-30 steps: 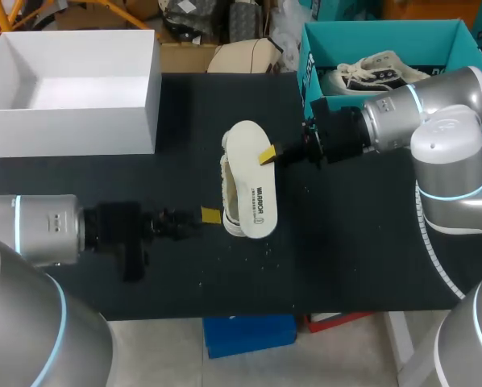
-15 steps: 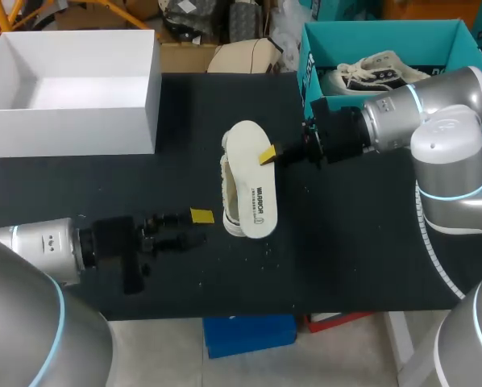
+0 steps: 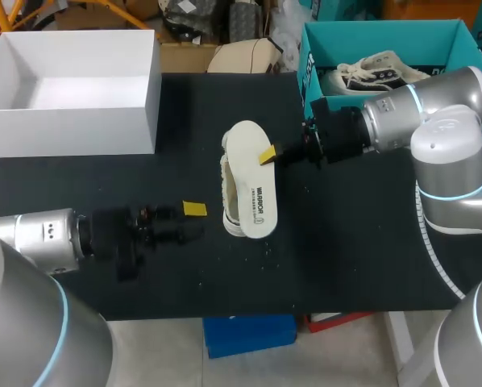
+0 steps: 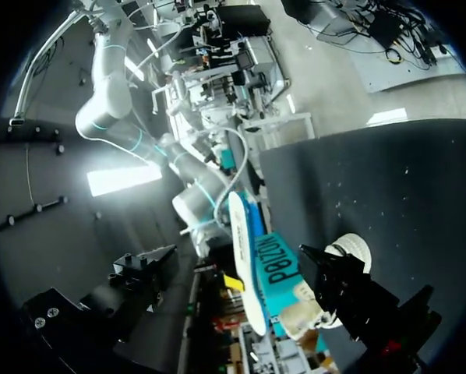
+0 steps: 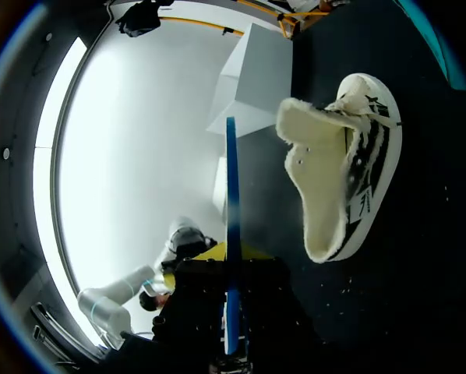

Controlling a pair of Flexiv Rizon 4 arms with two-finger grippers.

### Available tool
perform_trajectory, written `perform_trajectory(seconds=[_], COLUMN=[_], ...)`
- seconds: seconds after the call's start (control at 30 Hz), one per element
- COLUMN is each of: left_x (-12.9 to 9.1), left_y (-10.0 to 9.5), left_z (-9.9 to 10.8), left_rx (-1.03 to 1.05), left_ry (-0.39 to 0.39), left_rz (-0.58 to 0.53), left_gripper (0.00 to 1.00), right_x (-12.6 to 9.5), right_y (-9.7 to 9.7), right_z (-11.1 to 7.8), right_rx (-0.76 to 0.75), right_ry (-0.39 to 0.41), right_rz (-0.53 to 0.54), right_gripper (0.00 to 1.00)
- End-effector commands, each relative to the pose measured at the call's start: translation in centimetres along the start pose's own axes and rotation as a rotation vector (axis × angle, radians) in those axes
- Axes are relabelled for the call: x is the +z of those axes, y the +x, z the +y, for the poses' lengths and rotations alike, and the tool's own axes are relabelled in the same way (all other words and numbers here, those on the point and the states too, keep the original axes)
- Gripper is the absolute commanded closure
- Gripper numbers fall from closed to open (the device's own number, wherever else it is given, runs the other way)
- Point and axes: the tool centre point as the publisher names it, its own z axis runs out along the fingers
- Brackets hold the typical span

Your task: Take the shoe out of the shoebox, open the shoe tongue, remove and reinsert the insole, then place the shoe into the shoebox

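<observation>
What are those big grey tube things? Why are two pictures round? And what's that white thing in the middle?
The grey tubes are two robot arms, the left arm and the right arm. Each ends in a gripper, a sort of two-fingered hand with yellow tips. The square picture comes from a camera up high, looking down on the black table. The round ones come from little cameras on the arms' wrists. The white thing is an insole, the soft pad from inside a shoe. The right gripper pinches it, close by the shoe lying on the table. The left gripper holds nothing I can see. There is also a white shoebox, and a teal box with another shoe inside.
</observation>
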Motion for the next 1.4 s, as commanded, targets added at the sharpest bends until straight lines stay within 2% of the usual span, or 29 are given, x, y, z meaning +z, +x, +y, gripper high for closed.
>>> perform_trajectory(seconds=[0.03,0.27,0.67,0.9,1.2,1.23,1.4], left_x=[0.3,0.7,2.8,4.6,6.6,6.8,7.6], left_y=[0.5,1.5,1.6,2.2,2.5,2.5,2.1], left_z=[0.6,1.8,4.6,4.9,5.2,5.3,5.6], left_rx=[-0.034,-0.083,-0.044,-0.035,-0.031,-0.031,-0.024], left_ry=[0.005,0.019,0.067,0.096,0.078,0.067,0.06], left_rz=[-0.035,-0.133,-0.14,-0.12,-0.123,-0.122,-0.139], left_gripper=[0.0,0.0,0.0,0.0,0.0,0.06,0.16], right_x=[0.1,0.1,0.1,0.1,0.1,0.1,0.1], right_y=[0.0,0.0,0.0,0.0,0.0,0.0,0.0], right_z=[0.0,0.0,0.0,0.0,0.0,0.0,0.0], right_rx=[0.0,0.0,0.0,0.0,0.0,0.0,0.0], right_ry=[-0.002,-0.002,-0.002,-0.002,-0.002,-0.002,-0.002], right_rz=[-0.001,-0.001,-0.001,-0.001,-0.001,-0.001,-0.001], right_gripper=[1.0,1.0,1.0,1.0,1.0,1.0,1.0])
